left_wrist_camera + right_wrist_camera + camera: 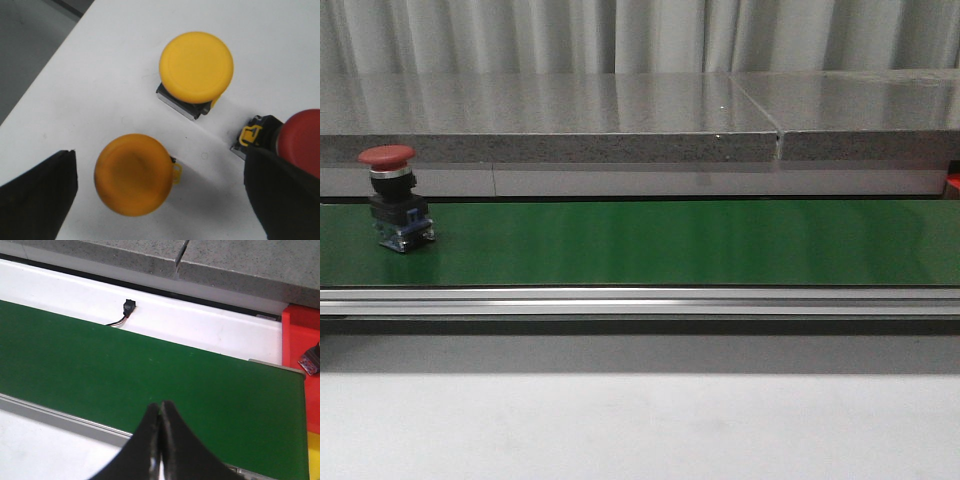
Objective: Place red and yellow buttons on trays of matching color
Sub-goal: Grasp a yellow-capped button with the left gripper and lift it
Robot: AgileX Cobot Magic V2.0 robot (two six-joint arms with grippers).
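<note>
Left fingers are spread wide, and a yellow button sits on the white desk right between them. A second yellow button is further out, and a red button is just beside one finger. Right fingers are pressed together over the green belt, pinching nothing. Another red button stands upright on the belt.
</note>
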